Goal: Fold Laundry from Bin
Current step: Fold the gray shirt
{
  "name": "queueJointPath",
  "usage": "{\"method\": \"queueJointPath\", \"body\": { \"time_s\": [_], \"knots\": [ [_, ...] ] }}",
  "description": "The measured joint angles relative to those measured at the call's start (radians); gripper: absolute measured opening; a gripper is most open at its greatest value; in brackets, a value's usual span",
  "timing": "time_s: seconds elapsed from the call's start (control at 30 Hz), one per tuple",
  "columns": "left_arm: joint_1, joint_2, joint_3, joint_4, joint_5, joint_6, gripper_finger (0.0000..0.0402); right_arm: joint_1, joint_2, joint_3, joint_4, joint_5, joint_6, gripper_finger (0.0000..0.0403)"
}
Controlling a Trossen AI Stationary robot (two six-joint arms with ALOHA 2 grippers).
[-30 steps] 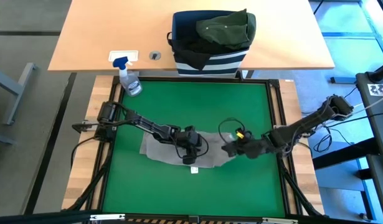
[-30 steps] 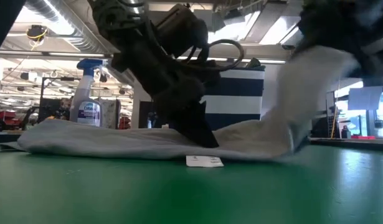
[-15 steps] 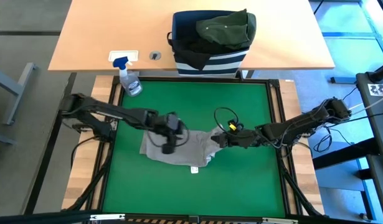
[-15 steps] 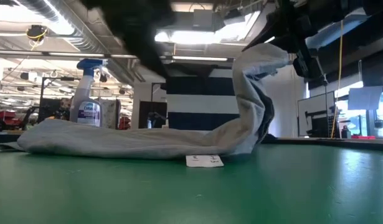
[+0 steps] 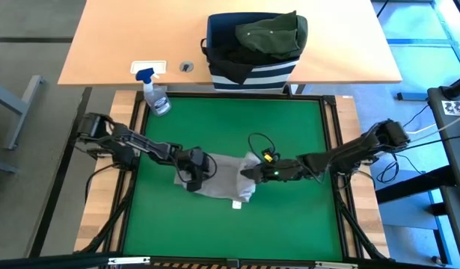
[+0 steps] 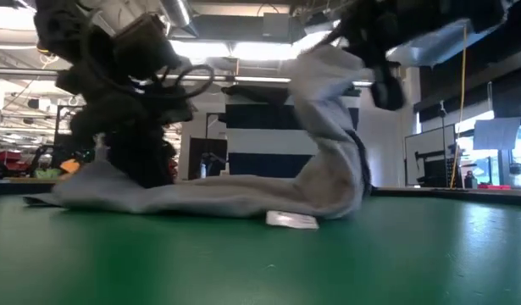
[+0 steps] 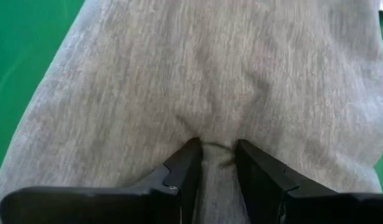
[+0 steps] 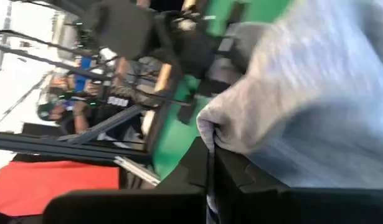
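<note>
Where the bin (image 5: pixel 253 71) stands, dark olive garment (image 5: pixel 271 33) atop black one (image 5: pixel 228 52) inside.

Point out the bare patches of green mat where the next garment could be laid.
Free: the mat between the bin and the grey garment, and the strip nearest the camera. Crowded: the middle band, where the left gripper is on that garment and the right gripper grips it. The spray bottle stands outside the mat's far-left corner.

Three garments — one grey (image 5: pixel 228 175), one olive (image 5: pixel 273 35), one black (image 5: pixel 231 69) — one bin (image 5: pixel 252 75), one spray bottle (image 5: pixel 155 95), two arms.
</note>
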Motion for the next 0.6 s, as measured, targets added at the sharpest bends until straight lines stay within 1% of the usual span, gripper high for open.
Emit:
{"method": "queueJointPath", "body": {
  "time_s": [0.1, 0.23, 0.3, 0.4, 0.5, 0.6],
  "knots": [
    [0.001, 0.048, 0.044, 0.023, 0.000, 0.001, 0.0104, -0.025, 0.079, 0.075, 0.008, -0.031, -0.031, 0.0005],
    [-0.009, 0.067, 0.106, -0.011, 0.002, 0.013, 0.0104, -0.070, 0.171, 0.188, 0.002, -0.090, -0.101, 0.0011],
    [-0.011, 0.045, 0.151, -0.102, 0.003, 0.025, 0.0104, -0.089, 0.200, 0.233, -0.008, -0.107, -0.124, 0.0012],
    [-0.003, -0.037, 0.225, -0.297, 0.003, 0.026, 0.0104, -0.102, 0.217, 0.262, -0.010, -0.125, -0.139, 0.0012],
    [-0.005, -0.152, 0.269, -0.533, 0.002, 0.025, 0.0104, -0.102, 0.215, 0.270, -0.010, -0.130, -0.144, 0.0013],
    [-0.021, -0.275, 0.268, -0.678, -0.001, -0.012, 0.0104, -0.101, 0.217, 0.268, -0.013, -0.146, -0.136, 0.0013]
  ]
}}
